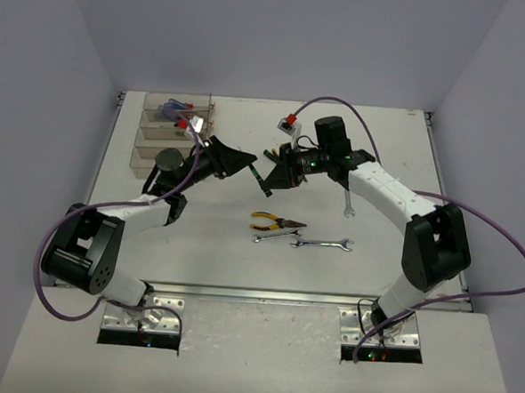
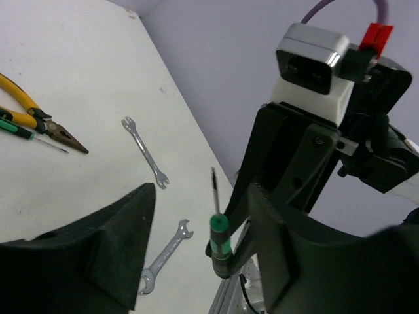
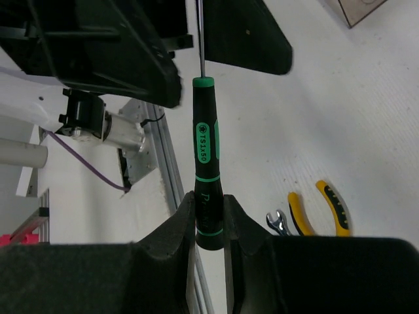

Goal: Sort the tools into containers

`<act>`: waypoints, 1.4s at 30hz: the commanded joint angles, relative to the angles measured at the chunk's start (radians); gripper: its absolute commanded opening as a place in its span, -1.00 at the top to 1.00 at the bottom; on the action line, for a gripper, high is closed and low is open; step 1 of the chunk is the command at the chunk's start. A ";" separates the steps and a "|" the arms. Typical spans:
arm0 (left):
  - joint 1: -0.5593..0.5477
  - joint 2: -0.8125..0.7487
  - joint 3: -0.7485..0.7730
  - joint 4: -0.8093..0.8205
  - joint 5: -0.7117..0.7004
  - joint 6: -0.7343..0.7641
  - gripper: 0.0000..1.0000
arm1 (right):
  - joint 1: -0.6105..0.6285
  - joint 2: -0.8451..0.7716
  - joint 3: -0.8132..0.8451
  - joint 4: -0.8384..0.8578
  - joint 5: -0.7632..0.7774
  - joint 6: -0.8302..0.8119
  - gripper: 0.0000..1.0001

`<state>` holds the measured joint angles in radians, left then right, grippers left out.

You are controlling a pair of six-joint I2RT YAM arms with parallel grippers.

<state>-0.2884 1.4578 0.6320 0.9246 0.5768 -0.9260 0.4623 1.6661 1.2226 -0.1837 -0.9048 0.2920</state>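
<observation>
Our right pincer (image 3: 209,210) is clamped on the black butt end of a slim screwdriver (image 3: 203,147), one finger pressed to each side of the handle. The handle is black with two green rings and a green strip. On the strip we read white print as roughly "TS1x50", though we are not sure of every character. A pale letter like a "P" shows on the black part just above the fingers, and the rest of that word is hidden by the grip. A thin steel shaft runs from the upper green ring.

Our left pincer (image 2: 200,196) faces the right one with its jaws apart. The shaft and the top of the handle stand in the gap between its two black fingers, and we see no contact on either side.

We take the yellow-handled pliers (image 1: 277,221) as our mark on the table (image 1: 398,169). The held screwdriver hangs in the air just beyond them, towards the far edge. Two silver wrenches (image 1: 322,244) lie just on the near side of the pliers, and a third is beyond them to the right. A second green-and-black screwdriver (image 2: 16,129) lies well beyond the pliers. The clear bins (image 1: 173,129) stand well beyond the pliers to the left, with blue handles in the farthest one.
</observation>
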 commanded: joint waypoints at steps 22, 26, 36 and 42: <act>0.315 0.250 0.480 -0.653 -0.527 -0.112 1.00 | -0.075 -0.304 -0.272 -0.012 0.710 0.128 -0.98; 0.393 0.422 0.736 -0.752 -0.685 -0.151 1.00 | -0.076 -0.387 -0.362 -0.021 0.702 0.105 -0.98; 0.431 0.717 1.048 -0.856 -0.782 -0.115 0.84 | -0.075 -0.456 -0.443 -0.030 0.695 0.071 -0.98; 0.431 0.685 0.964 -0.822 -0.792 -0.136 -0.31 | -0.075 -0.430 -0.417 -0.037 0.705 0.053 -0.98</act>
<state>0.1387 2.1880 1.6229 0.0631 -0.1890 -1.0547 0.3832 1.2362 0.7798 -0.2438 -0.2245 0.3741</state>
